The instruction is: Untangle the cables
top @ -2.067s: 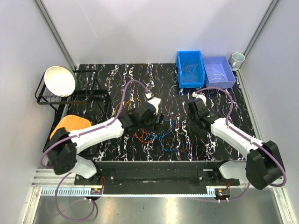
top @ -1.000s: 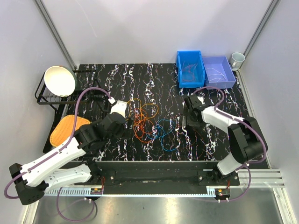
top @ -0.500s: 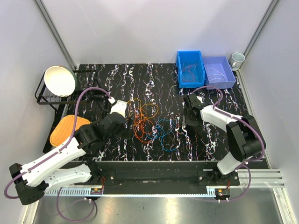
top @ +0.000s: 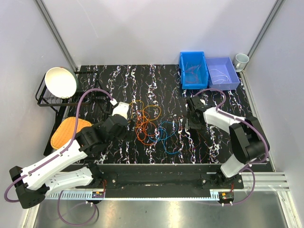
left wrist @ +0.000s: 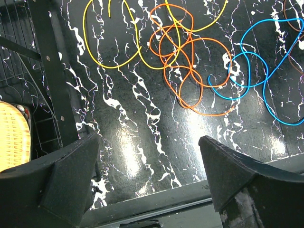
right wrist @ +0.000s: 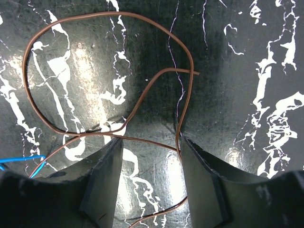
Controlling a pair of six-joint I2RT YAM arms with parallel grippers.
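Brown cable (right wrist: pixel 110 13) runs btw the fingers of my right gripper (right wrist: pixel 151 141), jaws part-way apart, nothing pinched yet. Left gripper (left wrist: pixel 148 138) is spread wide, empty (orange-blue tangle (left wrist: pixel 180 61) just ahead). Risk: hair-thin wire slips the pads, or a pull drags the blue cable (right wrist: pixel 19 159) along.

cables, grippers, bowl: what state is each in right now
orange cable: tangled loops
yellow cable: loose loops crossing orange cable
blue cable: loose loops, lying flat
brown cable: crossing blue cable, lying flat
left gripper: open, empty
right gripper: open, straddling brown cable
bowl: tilted on edge in rack
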